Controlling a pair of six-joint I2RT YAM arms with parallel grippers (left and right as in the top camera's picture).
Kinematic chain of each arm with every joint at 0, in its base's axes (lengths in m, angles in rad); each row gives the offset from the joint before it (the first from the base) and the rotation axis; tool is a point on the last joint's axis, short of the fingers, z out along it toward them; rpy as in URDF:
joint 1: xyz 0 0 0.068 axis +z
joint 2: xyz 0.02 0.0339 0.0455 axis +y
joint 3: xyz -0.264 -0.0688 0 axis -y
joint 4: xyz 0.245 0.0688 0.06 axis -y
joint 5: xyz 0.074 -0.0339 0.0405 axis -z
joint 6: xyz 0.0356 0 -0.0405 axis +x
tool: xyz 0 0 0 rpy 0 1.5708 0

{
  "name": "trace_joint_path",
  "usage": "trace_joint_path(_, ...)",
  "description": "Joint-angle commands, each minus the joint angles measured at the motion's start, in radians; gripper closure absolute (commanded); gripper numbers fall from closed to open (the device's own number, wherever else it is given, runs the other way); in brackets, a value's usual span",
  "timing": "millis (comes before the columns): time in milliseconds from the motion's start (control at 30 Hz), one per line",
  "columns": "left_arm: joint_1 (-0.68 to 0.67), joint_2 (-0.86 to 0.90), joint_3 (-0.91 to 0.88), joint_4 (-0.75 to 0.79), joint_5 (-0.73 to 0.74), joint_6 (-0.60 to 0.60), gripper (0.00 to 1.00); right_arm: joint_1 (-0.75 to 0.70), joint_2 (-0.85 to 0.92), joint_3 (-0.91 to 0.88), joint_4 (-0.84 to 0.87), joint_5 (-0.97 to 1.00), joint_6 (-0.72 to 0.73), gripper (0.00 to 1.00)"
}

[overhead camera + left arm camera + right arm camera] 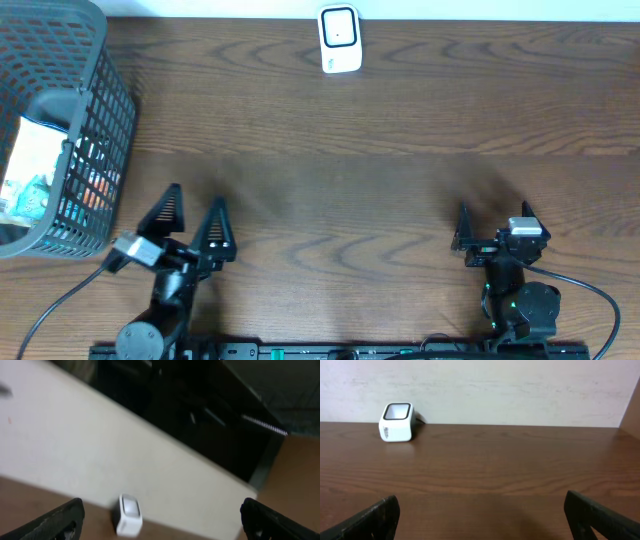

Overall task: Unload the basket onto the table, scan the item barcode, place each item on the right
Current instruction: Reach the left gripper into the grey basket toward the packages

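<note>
Left pincer point(195, 198) and right pincer point(493, 212) are wide open, empty, near; scanner point(340, 40) stands at far bench point(350, 150) edge.

The wooden counter point(380, 150) carried a white scanner point(340, 40) at twelve o'clock and a grey mesh basket point(103, 125) at ten o'clock.

The dark brown wooden table point(380, 150) shows a smooth, faintly sheened grain, the small white box-shaped plastic scanner point(340, 40) looks glossy with a dark-framed shiny window, the grey plastic lattice basket point(100, 120) is matt, and the pale wall point(520, 390) is matt and slightly mottled.
</note>
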Motion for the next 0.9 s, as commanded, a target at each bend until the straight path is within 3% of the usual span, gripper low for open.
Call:
trace_joint_path(0,0.004,0.036,0.122,0.010,-0.076,0.110,0.02,0.000,-0.005,-0.002,-0.004,-0.003,-0.011,0.01)
trace_joint_path(100,0.004,0.135,0.256,-0.043,-0.076,0.198,0.02,0.000,-0.005,-0.002,-0.004,-0.003,-0.012,0.01)
trace_joint_path(233,0.004,0.317,0.499,-0.249,-0.081,0.260,0.02,0.000,-0.005,-0.002,-0.004,-0.003,-0.012,0.01)
trace_joint_path(333,0.004,0.520,0.777,-0.542,-0.102,0.289,0.02,0.000,-0.005,-0.002,-0.004,-0.003,-0.012,0.01)
trace_joint_path(433,0.004,0.760,1.119,-0.894,-0.101,0.407,0.02,0.000,-0.005,-0.002,-0.004,-0.003,-0.011,0.01)
trace_joint_path(533,0.004,0.928,1.370,-1.123,-0.046,0.510,0.02,0.000,-0.005,-0.002,-0.004,-0.003,-0.011,0.01)
trace_joint_path(667,0.004,1.070,1.548,-1.215,-0.056,0.610,0.03,0.000,-0.005,-0.002,-0.004,-0.003,-0.011,0.01)
trace_joint_path(867,0.033,1.255,1.792,-1.344,-0.057,0.617,0.02,0.000,-0.005,-0.002,-0.004,-0.003,-0.011,0.01)
